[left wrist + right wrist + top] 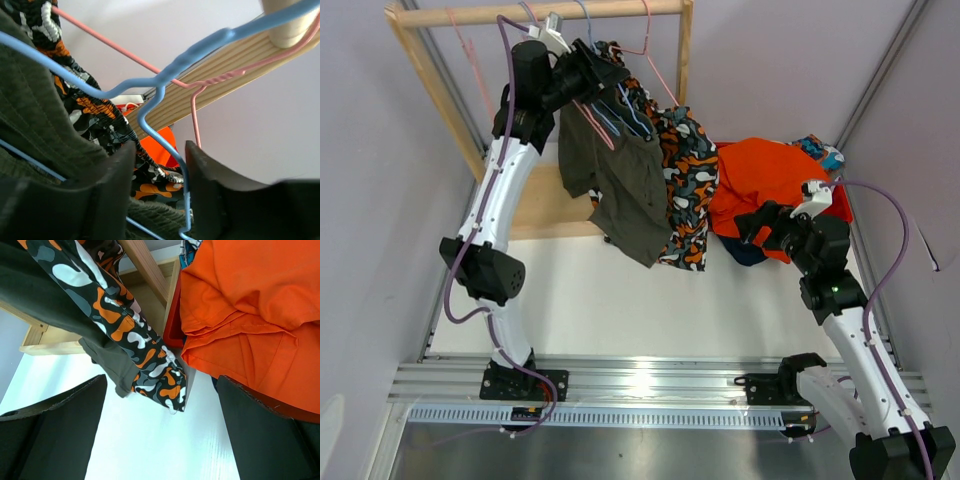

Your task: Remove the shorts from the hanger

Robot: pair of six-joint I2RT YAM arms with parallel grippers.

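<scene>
Hanging from the rack (540,12) at the tabletop's far-left corner, the olive shorts (620,190) and blotch shorts (688,190) drape side by side. The left gripper (160,150) sits among them, jaws parted, the blue hanger (150,82) wire between them and against 1 finger. Near the right edge 3 pairs lie heaped: orange shorts (760,175) on top, navy shorts (745,252) beneath, teal-print shorts (820,152) behind. The right gripper (161,382) hovers beside the heap, jaws wide apart.

Bright, even light. Glare whitens the metal rail (640,380) at 6 o'clock in the top view. The tabletop (160,440) is washed out in the right wrist view; the left pincer (160,155) shows dark and blurred at 6 o'clock.
</scene>
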